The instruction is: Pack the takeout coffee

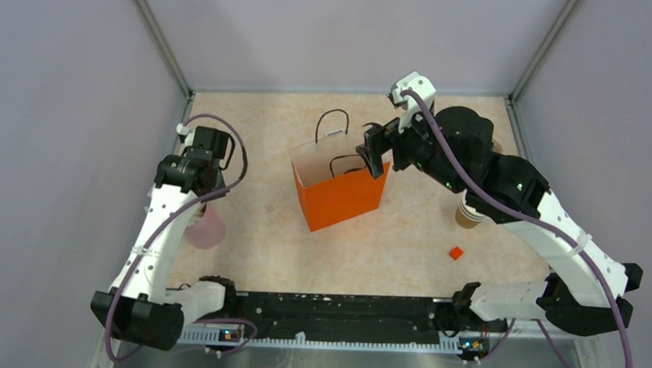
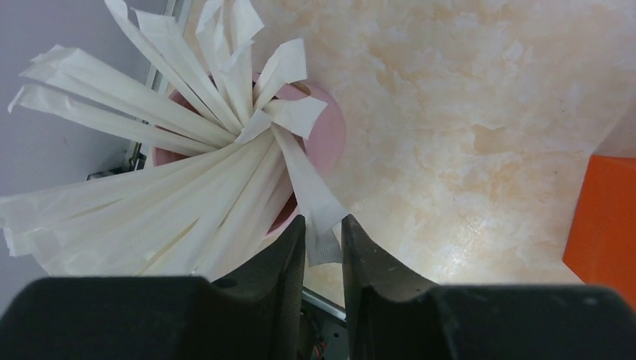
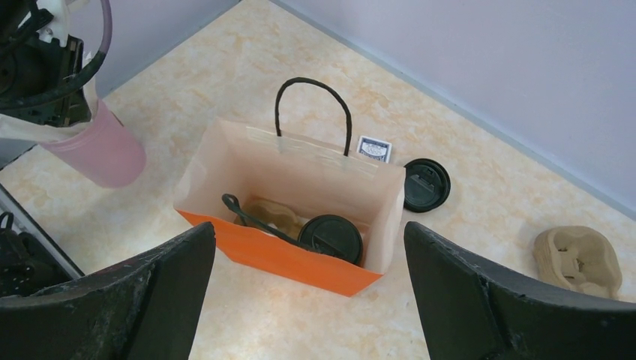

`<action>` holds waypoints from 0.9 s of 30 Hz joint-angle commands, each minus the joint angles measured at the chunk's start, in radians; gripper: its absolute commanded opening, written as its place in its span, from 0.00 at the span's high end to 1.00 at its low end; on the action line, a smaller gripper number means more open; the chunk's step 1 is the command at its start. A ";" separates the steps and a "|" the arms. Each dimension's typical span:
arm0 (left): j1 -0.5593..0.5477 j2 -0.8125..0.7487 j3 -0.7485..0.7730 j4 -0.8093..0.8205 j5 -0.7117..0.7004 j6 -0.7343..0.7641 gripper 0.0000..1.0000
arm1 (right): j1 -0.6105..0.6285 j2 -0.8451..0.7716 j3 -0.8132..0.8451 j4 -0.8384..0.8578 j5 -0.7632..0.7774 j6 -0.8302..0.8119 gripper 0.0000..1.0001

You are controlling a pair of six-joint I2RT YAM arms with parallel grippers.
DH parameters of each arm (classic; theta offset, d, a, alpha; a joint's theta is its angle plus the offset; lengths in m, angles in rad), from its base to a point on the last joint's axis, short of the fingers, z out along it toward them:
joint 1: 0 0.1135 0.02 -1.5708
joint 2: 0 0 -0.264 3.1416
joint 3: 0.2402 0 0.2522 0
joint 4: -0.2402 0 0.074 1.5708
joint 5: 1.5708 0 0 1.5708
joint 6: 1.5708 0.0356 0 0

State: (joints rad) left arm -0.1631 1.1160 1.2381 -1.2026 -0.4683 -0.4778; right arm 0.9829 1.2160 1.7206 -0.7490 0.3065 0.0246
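Two claws: left claw [image 2: 322, 244] closing on a wrapped straw [image 2: 307, 180] at table [image 1: 402, 244] edge (right claw [image 1: 373, 159] agape above orange bag [image 1: 338, 199])

Light: even, diffuse, from overhead; shadows faint. Glare: pale patch on table [image 2: 450, 259]. Paper-wrapped straws [image 2: 150, 202] near washed out. Right gripper [image 3: 306, 247]: dark, soft-focused up close.

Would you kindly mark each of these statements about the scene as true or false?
1. The right gripper hangs open over the orange bag. True.
2. The takeout coffee stands outside the bag. False: it sits inside the bag, lid on.
3. A wrapped straw runs between the fingers of the left gripper. True.
4. The straws stand in a blue cup. False: they stand in a pink cup.
5. A loose black lid lies on the table beside the bag. True.
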 commanded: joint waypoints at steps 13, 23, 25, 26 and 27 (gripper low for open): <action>0.007 0.011 0.234 -0.092 0.066 0.079 1.00 | -0.010 -0.007 -0.024 0.032 0.035 -0.069 0.07; 0.008 -0.004 0.391 -0.211 0.121 0.093 1.00 | -0.010 0.014 -0.003 0.028 0.035 -0.100 0.06; 0.008 -0.019 0.420 -0.210 0.164 0.096 1.00 | -0.010 0.017 -0.004 0.039 0.036 -0.111 0.06; 0.008 -0.027 0.431 -0.211 0.181 0.096 1.00 | -0.010 0.018 -0.004 0.045 0.035 -0.116 0.06; 0.008 -0.033 0.440 -0.212 0.192 0.096 1.00 | -0.010 0.020 -0.004 0.052 0.035 -0.118 0.06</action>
State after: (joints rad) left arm -0.1596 1.1194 1.6138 -1.3899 -0.3492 -0.3935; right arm 0.9829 1.2285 1.6955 -0.7467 0.3325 -0.0654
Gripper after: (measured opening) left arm 0.006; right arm 0.935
